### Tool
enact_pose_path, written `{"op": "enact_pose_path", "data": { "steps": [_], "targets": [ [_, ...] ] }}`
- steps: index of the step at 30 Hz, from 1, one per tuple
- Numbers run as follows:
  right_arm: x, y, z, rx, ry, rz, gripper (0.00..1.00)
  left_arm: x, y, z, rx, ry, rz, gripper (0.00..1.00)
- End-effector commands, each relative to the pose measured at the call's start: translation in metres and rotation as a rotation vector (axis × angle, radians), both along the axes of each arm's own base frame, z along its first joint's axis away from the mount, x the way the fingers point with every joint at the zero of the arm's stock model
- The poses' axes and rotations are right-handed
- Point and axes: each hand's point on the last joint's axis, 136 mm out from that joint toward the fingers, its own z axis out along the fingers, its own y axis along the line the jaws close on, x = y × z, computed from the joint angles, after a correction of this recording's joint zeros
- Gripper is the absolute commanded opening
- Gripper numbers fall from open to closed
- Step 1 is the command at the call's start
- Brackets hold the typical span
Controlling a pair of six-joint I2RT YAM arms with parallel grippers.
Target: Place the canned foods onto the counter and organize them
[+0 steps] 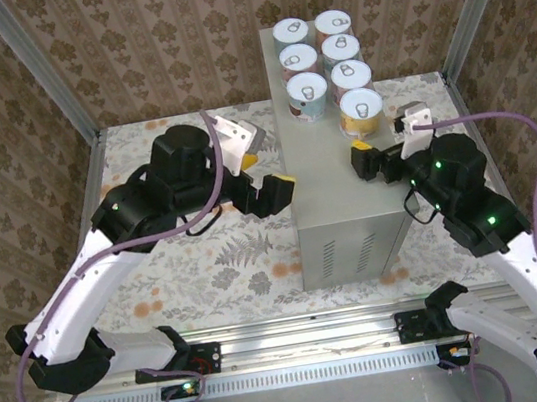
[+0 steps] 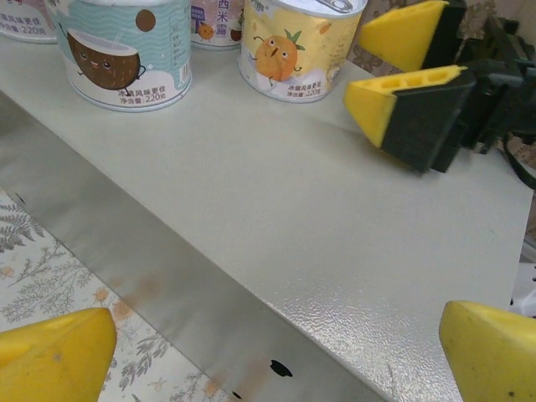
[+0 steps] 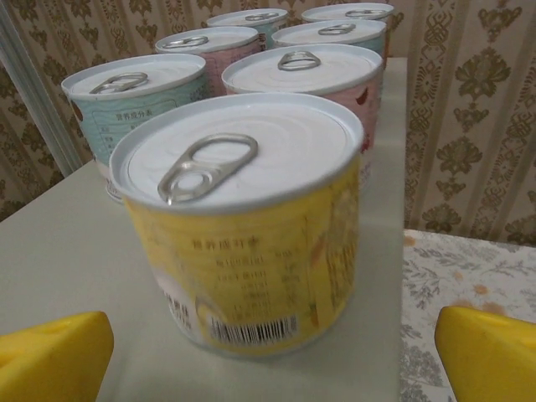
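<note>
Canned foods point(image 1: 324, 66) all upright on the far end of the counter point(image 1: 340, 205), lids and pull tabs up, long axes vertical. I count seven: three in the left column, four in the right. The far ones overlap in the right wrist view, so that count leans on the top view. Colours that can be read: one yellow, at least one teal and two pinkish; the rest are too hidden to call.

Yellow can point(image 3: 251, 226) is nearest, at the front of the right column, with nothing beside it in the left column. The teal can point(image 2: 126, 50) heads the left column, one place further back and just beside it, apparently not touching.

Right gripper point(image 2: 392, 69) is wide apart and empty, over the counter top. The yellow can sits dead ahead of it towards the far end, centred between the yellow pads point(image 3: 50, 356) but beyond the tips, no contact visible. Right arm is clearly the nearer one.

Left gripper point(image 1: 272, 192) also wide apart and empty, at the counter's left edge, over the floral surface point(image 1: 207, 266), well short of the cans.

No cans on the floral surface, so placing looks done. Any next move by the right arm probably wants a straight pull back along its own line, since a sideways swing could clip the yellow can
</note>
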Motion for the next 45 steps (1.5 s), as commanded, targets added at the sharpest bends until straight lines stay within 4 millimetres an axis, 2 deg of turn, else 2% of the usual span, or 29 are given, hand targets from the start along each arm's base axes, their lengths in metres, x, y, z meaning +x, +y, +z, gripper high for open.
{"op": "enact_pose_path", "data": {
  "steps": [1,6,11,16,21,26,31,35,39,42,45],
  "targets": [
    [-0.019,-0.014,-0.034,-0.025,0.128,-0.037,1.0,0.003,0.002,0.02,-0.029,-0.046,0.028,1.0],
    [-0.046,-0.034,-0.031,-0.029,0.148,-0.09,1.0,0.011,0.005,0.023,-0.015,-0.073,0.077,1.0],
    [-0.064,-0.068,-0.025,-0.051,0.156,-0.237,1.0,0.024,0.014,0.026,-0.01,-0.11,0.162,1.0],
    [-0.075,-0.1,-0.017,-0.096,0.159,-0.397,1.0,0.039,0.033,0.029,-0.001,-0.165,0.287,1.0],
    [-0.075,-0.117,-0.009,-0.126,0.158,-0.501,1.0,0.057,0.06,0.02,0.017,-0.19,0.43,1.0],
    [-0.06,-0.124,-0.013,-0.143,0.205,-0.559,1.0,0.083,0.11,-0.009,0.058,-0.174,0.657,1.0],
    [-0.041,-0.137,-0.033,-0.016,0.288,-0.598,1.0,0.1,0.164,-0.042,0.088,-0.135,0.851,1.0],
    [-0.022,-0.149,-0.05,0.101,0.337,-0.617,1.0,0.107,0.194,-0.072,0.107,-0.102,0.922,1.0],
    [0.007,-0.147,-0.077,0.143,0.362,-0.571,1.0,0.109,0.224,-0.114,0.193,-0.062,0.981,1.0],
    [0.025,-0.152,-0.103,0.136,0.347,-0.584,1.0,0.106,0.236,-0.146,0.267,-0.098,0.988,1.0],
    [0.041,-0.16,-0.128,0.121,0.351,-0.609,1.0,0.106,0.263,-0.174,0.381,-0.141,1.047,1.0]
  ]
}}
